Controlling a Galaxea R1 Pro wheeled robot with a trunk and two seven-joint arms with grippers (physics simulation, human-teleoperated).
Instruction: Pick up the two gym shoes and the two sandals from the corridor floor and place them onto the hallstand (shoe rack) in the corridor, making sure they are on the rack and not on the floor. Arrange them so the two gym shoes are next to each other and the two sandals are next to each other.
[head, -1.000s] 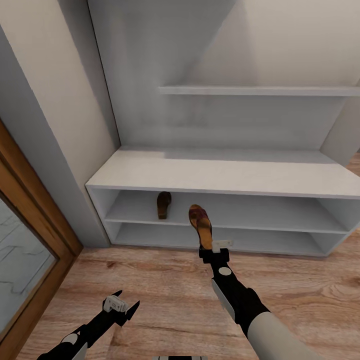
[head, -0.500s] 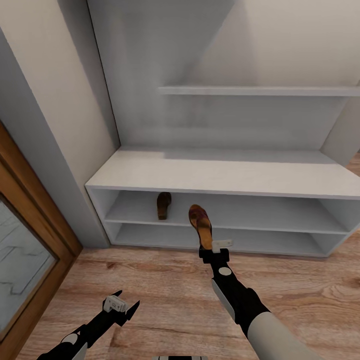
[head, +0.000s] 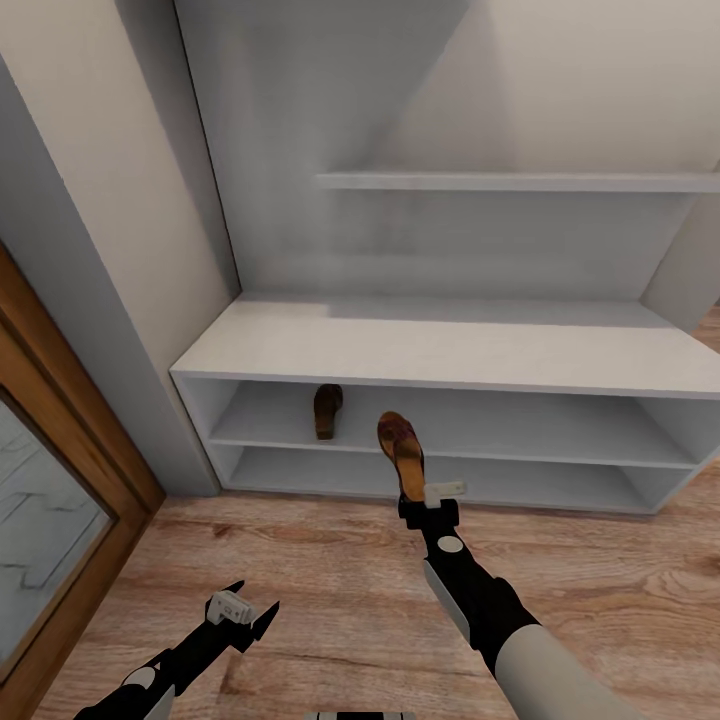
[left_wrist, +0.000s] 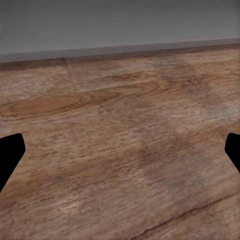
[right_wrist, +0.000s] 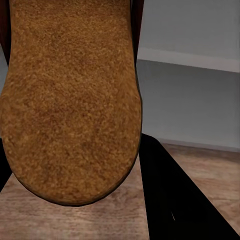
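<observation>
The white hallstand (head: 450, 350) fills the middle of the head view. One brown sandal (head: 327, 409) lies on its upper open shelf, toward the left. My right gripper (head: 415, 497) is shut on the heel of the other sandal (head: 400, 446), holding it in front of that shelf's edge, to the right of the first sandal. The held sandal's tan footbed (right_wrist: 70, 100) looms close in the right wrist view. My left gripper (head: 245, 608) hangs open low over the wood floor (left_wrist: 120, 145), holding nothing. The gym shoes are out of view.
A grey wall corner (head: 110, 290) and a wood-framed glass door (head: 50, 480) stand left of the hallstand. A floating shelf (head: 520, 182) juts from the back panel. Wood flooring (head: 330, 570) spreads in front of the unit.
</observation>
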